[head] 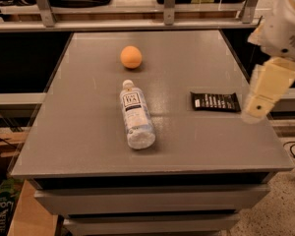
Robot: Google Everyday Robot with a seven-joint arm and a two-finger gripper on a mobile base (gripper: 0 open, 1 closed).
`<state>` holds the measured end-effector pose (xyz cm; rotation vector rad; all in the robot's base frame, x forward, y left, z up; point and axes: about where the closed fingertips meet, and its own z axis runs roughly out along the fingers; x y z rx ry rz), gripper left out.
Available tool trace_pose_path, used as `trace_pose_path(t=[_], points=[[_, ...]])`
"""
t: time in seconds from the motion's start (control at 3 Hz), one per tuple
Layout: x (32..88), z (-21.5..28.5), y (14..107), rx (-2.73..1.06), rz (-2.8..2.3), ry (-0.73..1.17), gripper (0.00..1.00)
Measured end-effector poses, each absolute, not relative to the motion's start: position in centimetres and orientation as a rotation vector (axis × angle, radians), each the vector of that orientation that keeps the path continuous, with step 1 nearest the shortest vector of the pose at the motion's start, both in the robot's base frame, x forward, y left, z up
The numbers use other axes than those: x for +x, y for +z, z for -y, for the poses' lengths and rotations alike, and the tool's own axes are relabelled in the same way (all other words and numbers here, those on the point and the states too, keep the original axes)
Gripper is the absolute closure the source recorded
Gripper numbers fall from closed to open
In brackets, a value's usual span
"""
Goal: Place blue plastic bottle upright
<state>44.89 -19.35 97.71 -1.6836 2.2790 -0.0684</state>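
Note:
The blue plastic bottle (135, 115) lies on its side near the middle of the grey table (88, 132), white cap pointing away toward the orange ball, base toward the front edge. Its white label with a dark band faces up. My gripper (258, 107) hangs at the table's right edge, just right of the black wrapper and well to the right of the bottle, holding nothing that I can see.
An orange ball (131, 56) rests behind the bottle. A flat black snack wrapper (215, 102) lies at the right, close to the gripper. Metal shelving (167, 4) runs along the back. Drawers sit below the tabletop's front edge.

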Motion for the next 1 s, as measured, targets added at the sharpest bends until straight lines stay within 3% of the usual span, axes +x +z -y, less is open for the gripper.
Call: trace_pose_path(t=[0.67, 1.0], points=[[47.6, 12.7, 95.2, -1.475, -2.478, 0.062, 0.00], [47.7, 12.6, 95.4, -1.372, -2.525, 0.072, 0.00]])
